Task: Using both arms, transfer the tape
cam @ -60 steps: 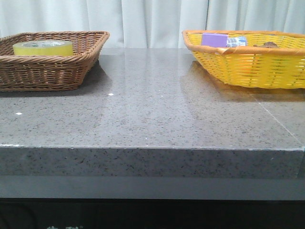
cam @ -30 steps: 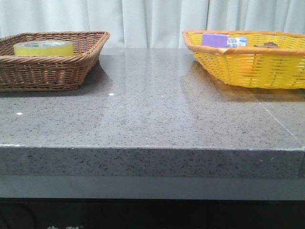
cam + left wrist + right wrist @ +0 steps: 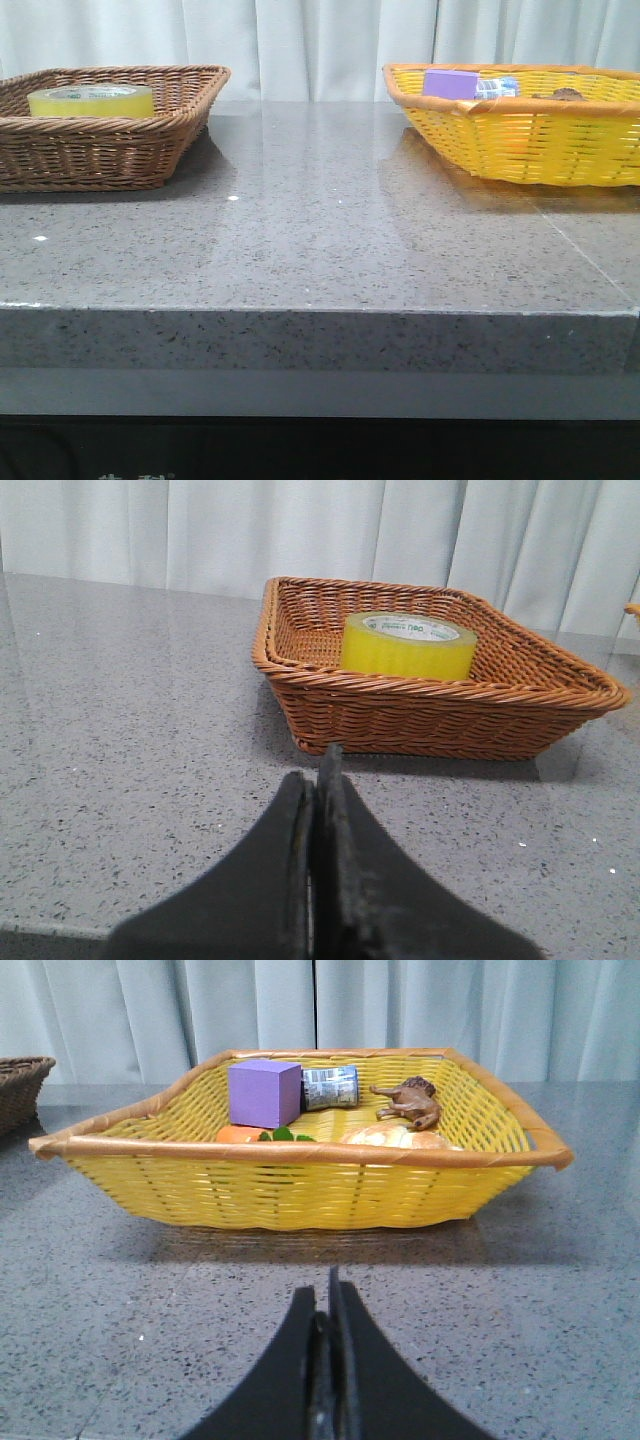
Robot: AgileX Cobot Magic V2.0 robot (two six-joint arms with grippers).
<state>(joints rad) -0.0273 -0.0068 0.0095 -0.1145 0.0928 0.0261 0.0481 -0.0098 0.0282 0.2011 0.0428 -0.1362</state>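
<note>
A grey speckled stone bench (image 3: 320, 250) filled the front view, its polished top reflecting soft, even light and a few small bright glints. Its thick front edge dropped to a paler grey band, then a dark strip below. Behind it, pale white curtains (image 3: 320, 40) hung in vertical folds across the whole back.

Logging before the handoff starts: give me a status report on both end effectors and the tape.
Left end effector shut, empty. Right end effector shut, empty. Tape lying flat in brown wicker basket, untouched. Nothing between left end effector and basket.
</note>
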